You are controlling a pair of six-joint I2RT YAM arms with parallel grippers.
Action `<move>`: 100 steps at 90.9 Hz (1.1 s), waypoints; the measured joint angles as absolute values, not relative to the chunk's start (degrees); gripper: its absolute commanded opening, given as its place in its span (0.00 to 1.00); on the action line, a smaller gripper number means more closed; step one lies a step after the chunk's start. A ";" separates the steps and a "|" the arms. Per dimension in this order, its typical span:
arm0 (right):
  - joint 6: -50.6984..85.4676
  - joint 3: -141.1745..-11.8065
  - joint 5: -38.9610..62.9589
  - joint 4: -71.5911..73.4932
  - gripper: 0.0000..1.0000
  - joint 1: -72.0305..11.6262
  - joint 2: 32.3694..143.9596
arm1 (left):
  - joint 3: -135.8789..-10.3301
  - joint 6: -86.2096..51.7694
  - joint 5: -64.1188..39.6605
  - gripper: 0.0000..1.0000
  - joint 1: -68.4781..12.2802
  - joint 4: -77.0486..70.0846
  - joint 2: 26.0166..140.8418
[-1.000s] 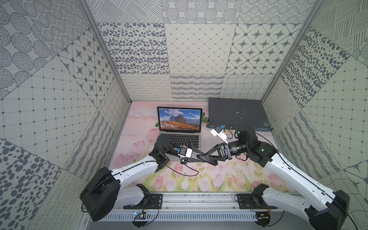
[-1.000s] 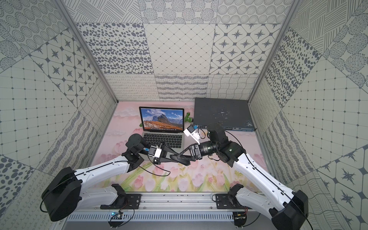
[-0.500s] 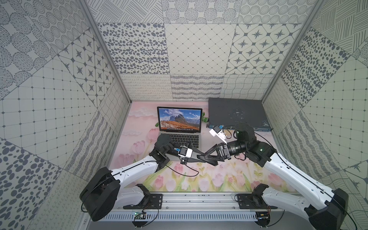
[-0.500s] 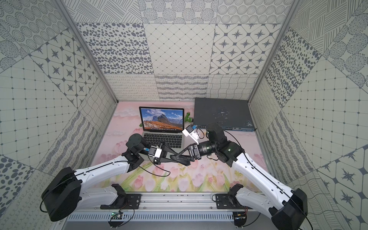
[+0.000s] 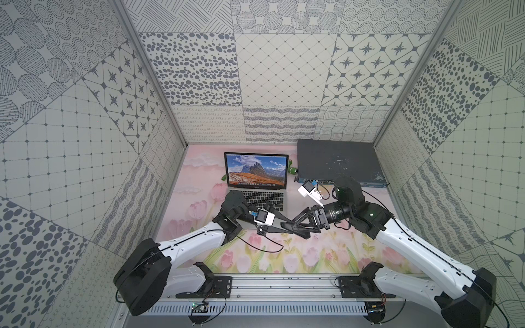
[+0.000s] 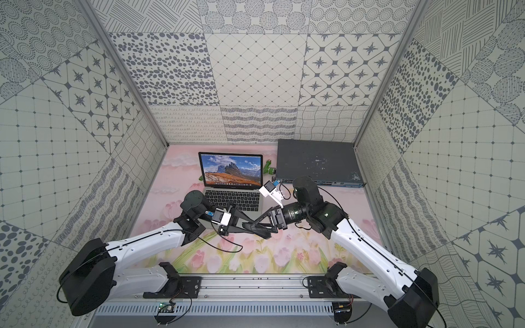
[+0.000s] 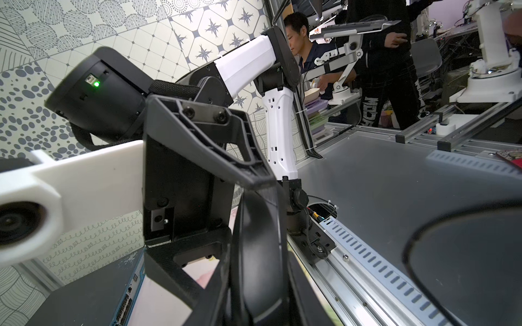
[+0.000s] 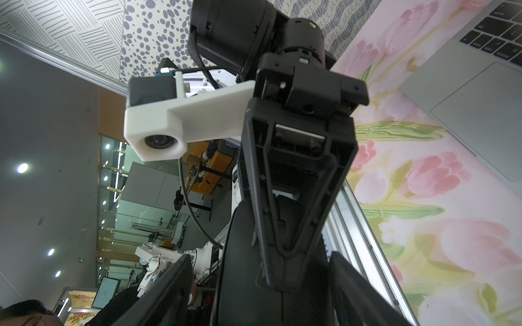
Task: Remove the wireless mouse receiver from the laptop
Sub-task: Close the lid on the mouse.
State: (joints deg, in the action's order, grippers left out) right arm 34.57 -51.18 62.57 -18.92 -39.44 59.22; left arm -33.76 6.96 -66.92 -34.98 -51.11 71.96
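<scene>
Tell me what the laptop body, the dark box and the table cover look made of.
Laptop: likely matte aluminium; even silver-grey sheen on the palm rest.
Dark box: probably painted sheet metal; flat grey top with pale chipped spots.
Table cover: printed mat, fabric or vinyl unclear; flat tulip pattern.
</scene>
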 measured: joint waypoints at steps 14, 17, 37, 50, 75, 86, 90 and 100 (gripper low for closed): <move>33.47 -50.94 62.52 -19.14 0.71 -40.03 59.37 | -34.06 6.96 -68.25 0.22 -34.98 -50.13 71.96; 33.26 -50.94 62.50 -19.25 0.71 -40.21 59.51 | -34.06 6.96 -68.53 0.22 -34.98 -50.00 71.96; 31.29 -50.94 62.39 -20.12 0.71 -41.54 60.64 | -34.24 6.94 -70.48 0.22 -34.98 -47.55 72.14; 30.46 -50.94 62.35 -20.62 0.70 -42.09 61.04 | -34.28 6.94 -71.26 0.22 -34.98 -46.37 72.16; 29.36 -50.85 62.35 -20.91 0.70 -43.20 62.00 | -34.28 6.96 -72.55 0.22 -34.98 -44.29 72.16; 29.17 -50.43 62.33 -20.80 0.70 -43.42 62.02 | -34.28 6.98 -72.66 0.22 -35.03 -43.33 72.16; 29.10 -50.26 62.33 -20.71 0.70 -43.44 62.02 | -34.28 6.98 -72.69 0.22 -35.03 -43.00 72.16; 29.08 -49.76 62.37 -20.25 0.71 -43.57 62.00 | -34.26 7.01 -72.79 0.22 -35.03 -42.44 72.16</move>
State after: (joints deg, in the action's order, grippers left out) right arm 29.08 -49.76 62.37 -20.25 -43.57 62.00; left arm -34.26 7.01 -72.79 -35.03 -42.44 72.16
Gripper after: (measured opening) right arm 0.706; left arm 0.308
